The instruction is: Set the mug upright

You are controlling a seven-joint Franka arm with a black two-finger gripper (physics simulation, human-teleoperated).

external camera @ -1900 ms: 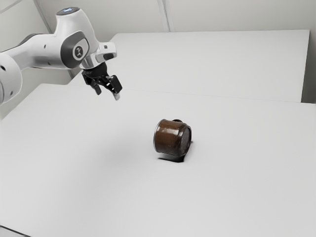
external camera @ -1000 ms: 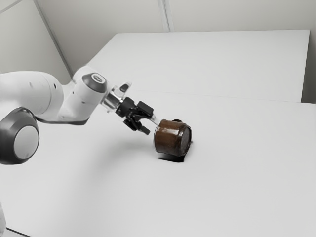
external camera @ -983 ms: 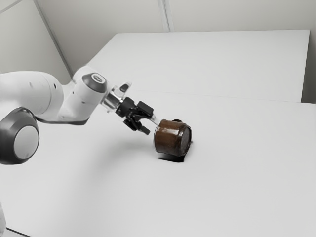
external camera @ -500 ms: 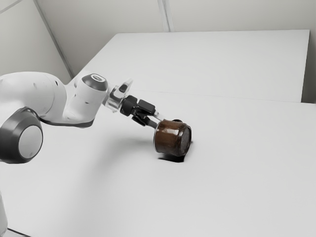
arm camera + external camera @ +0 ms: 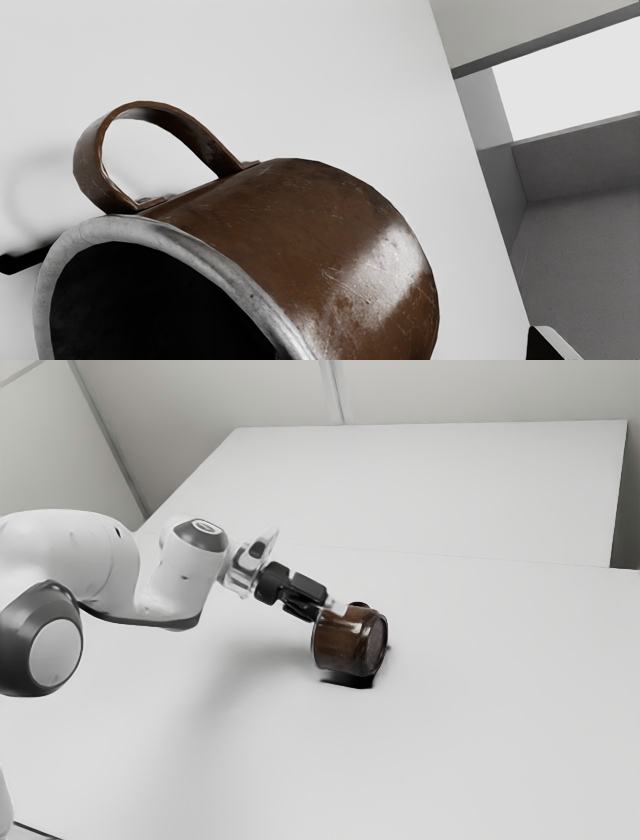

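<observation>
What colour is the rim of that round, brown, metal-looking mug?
The thick, round rim is mottled light grey, clearest in the wrist view.

Mug (image 5: 310, 240): glossy brown metal, scratched; rim (image 5: 165, 240) dull grey metal. Tbl (image 5: 480, 740) smooth, matt.

White arm (image 5: 75, 555) reaching in behind the jaws, wrist (image 5: 193, 575) bent and higher than them, black gripper (image 5: 327, 612) slanting downward, two fingers apart
</observation>
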